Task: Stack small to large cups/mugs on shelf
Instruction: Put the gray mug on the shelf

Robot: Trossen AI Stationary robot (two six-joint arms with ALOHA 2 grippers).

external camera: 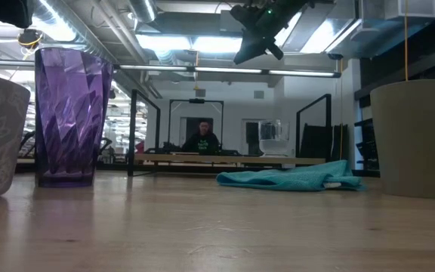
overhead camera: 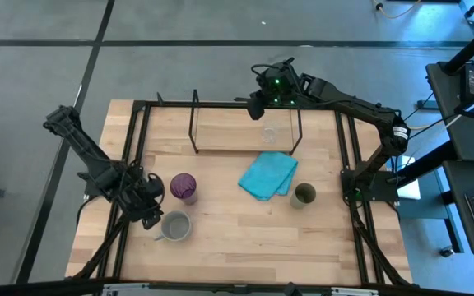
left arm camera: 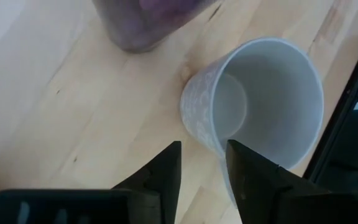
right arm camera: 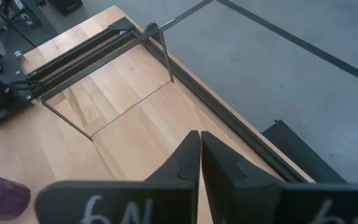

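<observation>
The grey mug (overhead camera: 176, 226) stands upright on the table near the front left, and the purple tumbler (overhead camera: 183, 187) stands just behind it. My left gripper (overhead camera: 150, 210) is open beside the mug's left side; in the left wrist view its fingertips (left arm camera: 202, 167) stand either side of the mug's near wall (left arm camera: 199, 118). The olive-green cup (overhead camera: 304, 195) stands at the right. The small clear glass (overhead camera: 268, 134) stands on the base of the black wire shelf (overhead camera: 194, 123). My right gripper (overhead camera: 257, 103) is shut and empty, raised above the shelf's far rail.
A folded turquoise cloth (overhead camera: 268, 175) lies flat between the shelf and the olive-green cup. The black table frame (overhead camera: 348, 156) runs along both sides and the back. A person (external camera: 202, 138) shows in the room beyond the table.
</observation>
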